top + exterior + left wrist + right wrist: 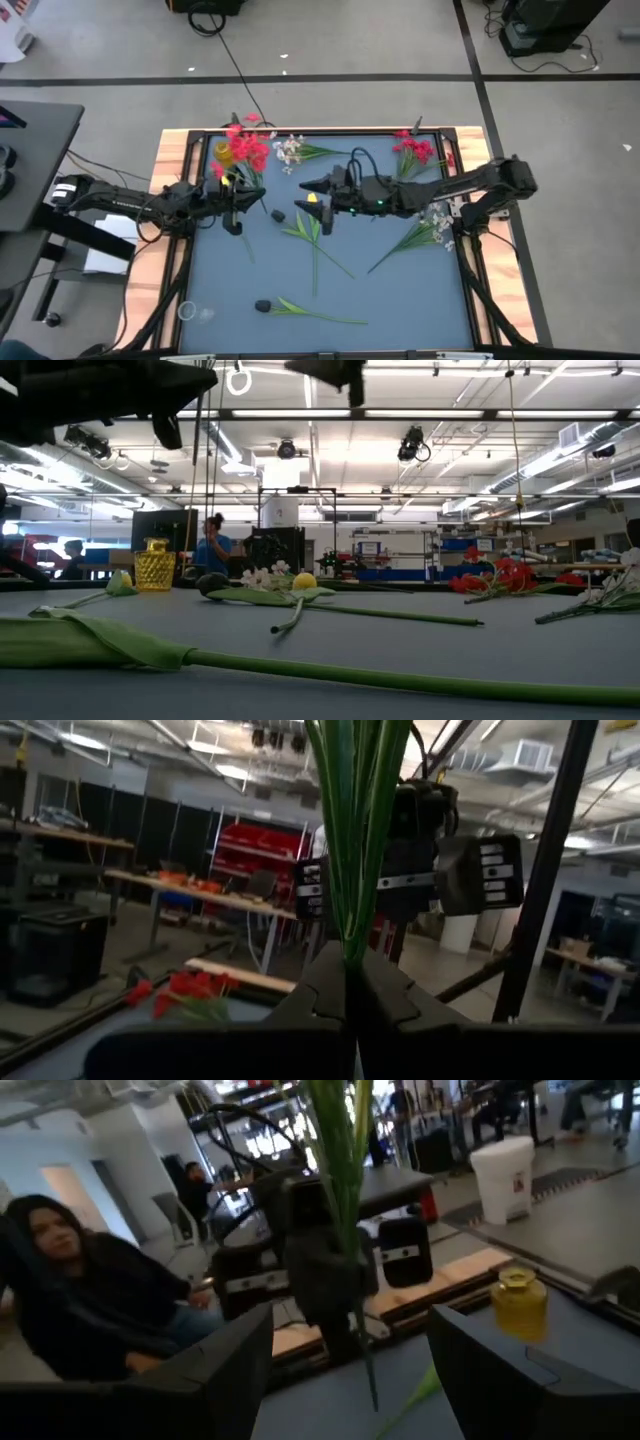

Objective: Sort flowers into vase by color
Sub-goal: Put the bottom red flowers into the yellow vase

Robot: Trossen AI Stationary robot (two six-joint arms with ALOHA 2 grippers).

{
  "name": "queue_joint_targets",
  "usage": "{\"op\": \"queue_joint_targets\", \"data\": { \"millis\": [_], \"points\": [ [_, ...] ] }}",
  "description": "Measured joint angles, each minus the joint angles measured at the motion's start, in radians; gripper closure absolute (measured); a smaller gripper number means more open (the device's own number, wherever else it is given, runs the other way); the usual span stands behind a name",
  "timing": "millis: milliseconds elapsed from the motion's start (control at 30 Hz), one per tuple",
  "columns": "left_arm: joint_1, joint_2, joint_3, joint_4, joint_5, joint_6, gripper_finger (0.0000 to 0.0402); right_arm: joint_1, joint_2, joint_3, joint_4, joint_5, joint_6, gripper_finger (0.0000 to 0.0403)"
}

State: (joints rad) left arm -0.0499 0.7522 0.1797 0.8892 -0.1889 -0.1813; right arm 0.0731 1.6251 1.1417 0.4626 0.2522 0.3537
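Observation:
My left gripper [236,200] is shut on a flower's green stem and leaves [350,840], above the table's left part. It also shows in the right wrist view [325,1275]. My right gripper [318,200] is open and empty at mid table, pointing at the left gripper. Below it a yellow tulip [312,198] lies flat on the mat. A yellow vase [224,152] stands at the far left. White flowers [290,150] lie near it. My left gripper pinches the green stem and leaves [346,952] between its two shut fingers. The stem stands up past the fingertips [385,990] and runs on along them. It is lifted clear of the table. Its red blossoms show plainly.
Red flowers [415,150] lie at the far right, white flowers [435,230] at the right edge, a long green stem [320,312] near the front. Small dark objects [276,215] [263,305] lie on the mat. A wooden frame [170,150] rims the table. People sit beyond it [80,1290].

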Motion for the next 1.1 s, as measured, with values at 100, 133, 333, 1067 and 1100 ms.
{"op": "queue_joint_targets", "data": {
  "millis": [100, 133, 333, 1067, 1100],
  "points": [
    [-0.001, 0.000, 0.009, -0.025, 0.002, 0.015, 0.0394, -0.032, 0.069, 0.055, 0.013, -0.042, 0.002, 0.0130],
    [-0.001, 0.000, 0.010, -0.026, 0.003, 0.017, 0.0393, -0.041, 0.089, 0.083, 0.012, -0.063, -0.002, 0.0130],
    [-0.001, 0.000, 0.011, -0.069, 0.004, 0.013, 0.0391, -0.077, 0.198, 0.269, -0.099, -0.155, -0.017, 0.0136],
    [0.064, -0.013, 0.011, -0.255, 0.015, -0.056, 0.0342, -0.118, 0.353, 0.478, -0.275, -0.125, -0.048, 0.0386],
    [0.071, -0.017, 0.011, -0.262, 0.017, -0.059, 0.0331, -0.115, 0.353, 0.490, -0.309, -0.113, -0.068, 0.0386]
  ]
}}
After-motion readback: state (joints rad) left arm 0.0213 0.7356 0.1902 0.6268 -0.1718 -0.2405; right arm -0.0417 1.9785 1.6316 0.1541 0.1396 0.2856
